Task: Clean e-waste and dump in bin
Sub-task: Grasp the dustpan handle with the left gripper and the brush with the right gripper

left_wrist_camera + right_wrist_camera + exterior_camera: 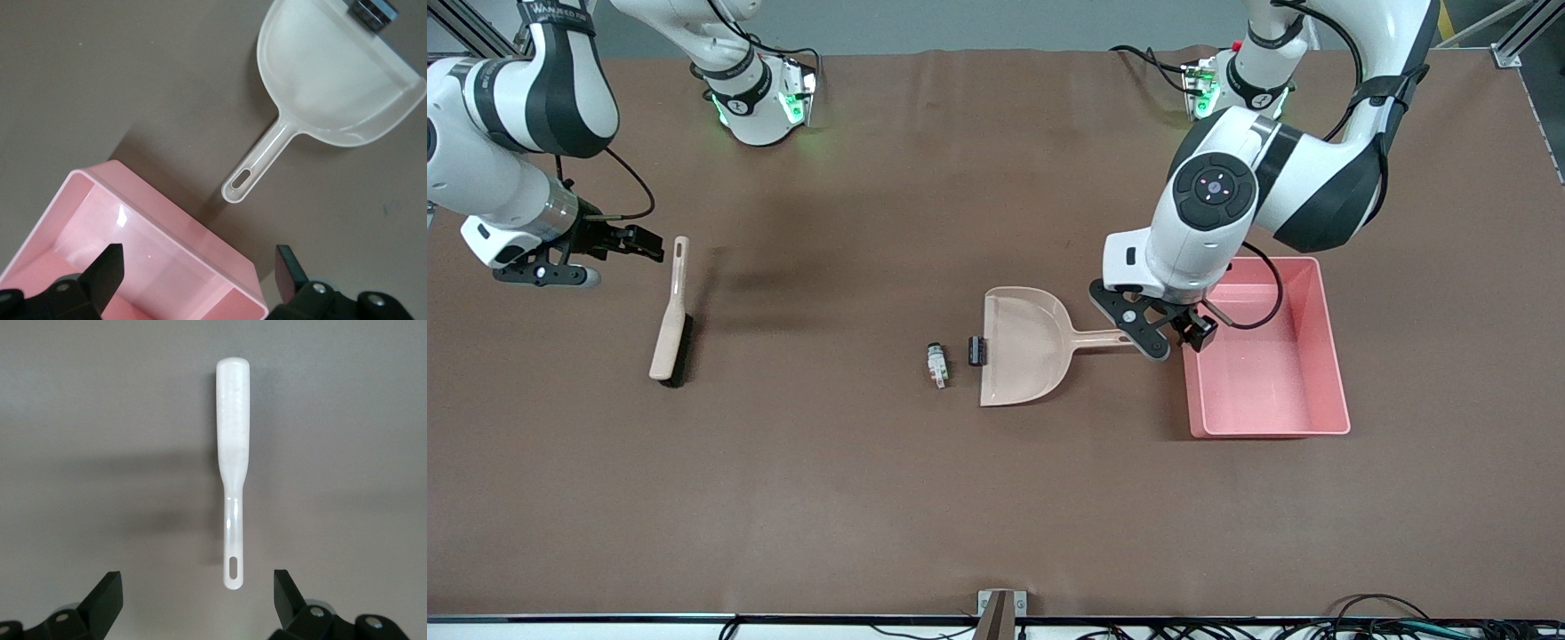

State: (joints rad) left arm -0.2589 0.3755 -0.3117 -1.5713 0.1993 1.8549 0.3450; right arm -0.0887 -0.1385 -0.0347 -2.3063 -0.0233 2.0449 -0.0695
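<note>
brown table (925,498) | left hand (1178,333) open, empty | right hand (618,249) open, empty

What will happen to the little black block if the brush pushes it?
The black block is tiny beside the dustpan, so it is probably very light and should slide easily. It looks boxy and lies flat on the table, so it likely skids rather than rolls. It already sits at the dustpan's open edge, so a gentle push may do.
</note>
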